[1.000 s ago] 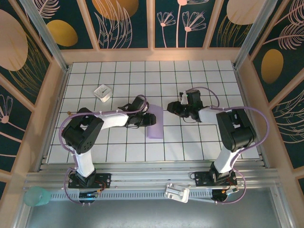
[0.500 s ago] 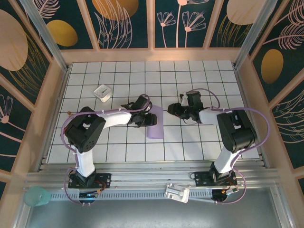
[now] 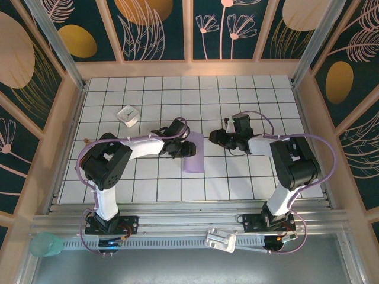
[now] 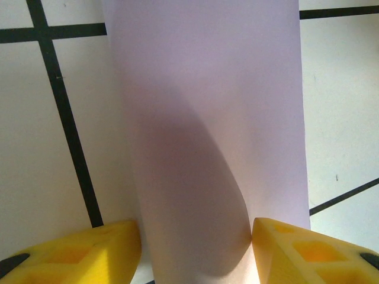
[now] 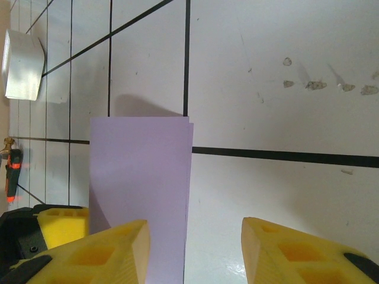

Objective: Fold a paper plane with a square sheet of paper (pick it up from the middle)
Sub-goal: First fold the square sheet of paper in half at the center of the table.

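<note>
Left tool at the folded sheet, right tool off its far corner.

Your left tool (image 4: 197,248) is working at the left long edge of the lavender sheet of paper (image 4: 207,118), jaws half apart with the paper bowing up between them (pinching or not, I cannot tell). The sheet is lying folded to a strip at mid-bench, its long axis running away from the arm bases. Your right tool (image 5: 195,248) is waiting near the far right corner, jaws apart over bare tile. The tiled bench (image 3: 237,177) is leaving room around; the white block (image 3: 127,115) is sitting well apart.
</note>
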Available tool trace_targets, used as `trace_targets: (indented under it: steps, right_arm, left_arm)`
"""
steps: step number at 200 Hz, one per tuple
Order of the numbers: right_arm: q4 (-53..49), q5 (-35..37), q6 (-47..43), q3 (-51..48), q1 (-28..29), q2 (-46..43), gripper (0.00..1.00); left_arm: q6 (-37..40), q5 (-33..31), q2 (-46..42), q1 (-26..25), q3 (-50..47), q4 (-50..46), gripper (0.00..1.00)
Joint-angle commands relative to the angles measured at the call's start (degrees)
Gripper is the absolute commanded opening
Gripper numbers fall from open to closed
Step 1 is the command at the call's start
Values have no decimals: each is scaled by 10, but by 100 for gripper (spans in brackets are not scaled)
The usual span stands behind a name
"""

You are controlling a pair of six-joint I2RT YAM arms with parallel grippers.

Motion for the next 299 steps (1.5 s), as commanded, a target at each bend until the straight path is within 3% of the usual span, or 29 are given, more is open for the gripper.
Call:
trace_targets:
  steps: [1, 140, 299]
  right_arm:
    - [1, 4, -3, -10, -1, -19, 45]
    - [2, 4, -4, -10, 0, -15, 45]
    - [5, -1, -3, -12, 0, -4, 45]
  left_arm:
    - [0, -2, 68, -10, -18, 4, 56]
    - [-28, -11, 72, -13, -24, 16, 55]
    - [17, -5, 70, -13, -1, -22, 51]
